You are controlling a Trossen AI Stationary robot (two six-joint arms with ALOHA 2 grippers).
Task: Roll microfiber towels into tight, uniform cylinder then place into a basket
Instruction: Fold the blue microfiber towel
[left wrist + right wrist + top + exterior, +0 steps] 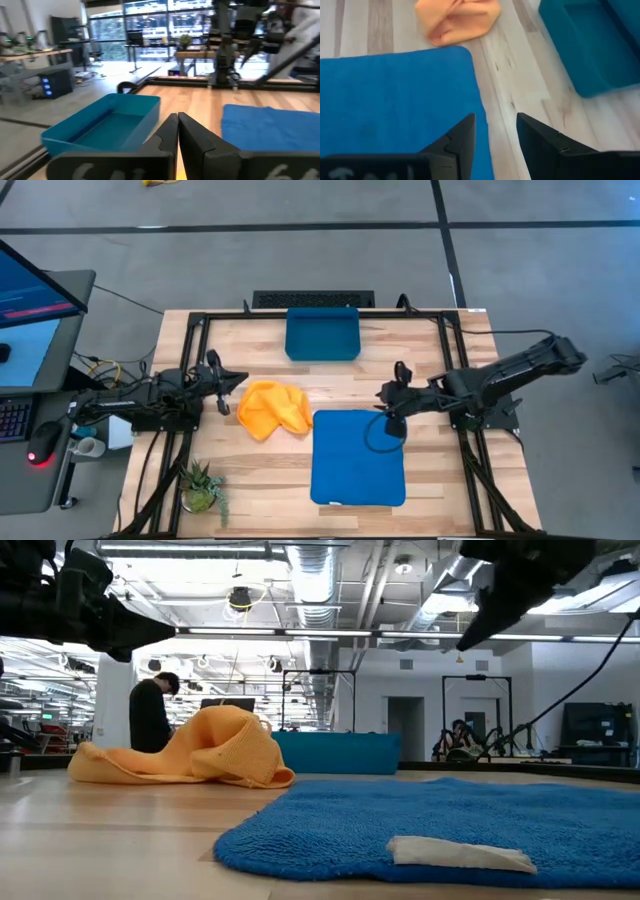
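A light wooden bench [260, 480] carries two cloths and a tray. The blue towel [358, 457] lies spread flat near the front edge, a white label [460, 853] showing at one edge in the low view. Just beside it, towards the left arm, the yellow-orange towel [272, 408] sits crumpled in a loose heap, not rolled. The dark blue basket [322, 334] stands at the far edge of the bench, well apart from both cloths; nothing can be seen inside it.

The right tool [392, 418] hangs above the far right corner of the blue towel. Its own camera shows its two dark fingers [457, 142] parted with a clear gap between them, and nothing held. A dark cable loops under it over the cloth.

The left tool [238, 380] hovers at the left side of the bench, close to the yellow-orange heap. Its fingers [167, 135] are pressed together with only a thin line between them, gripping nothing.

From bench height, both arms are cut off by the top of the picture, and only the left end of the basket is hidden behind the yellow-orange towel. A person [150, 715] stands far back in the room. A small potted plant [201, 487] sits at the front left corner.
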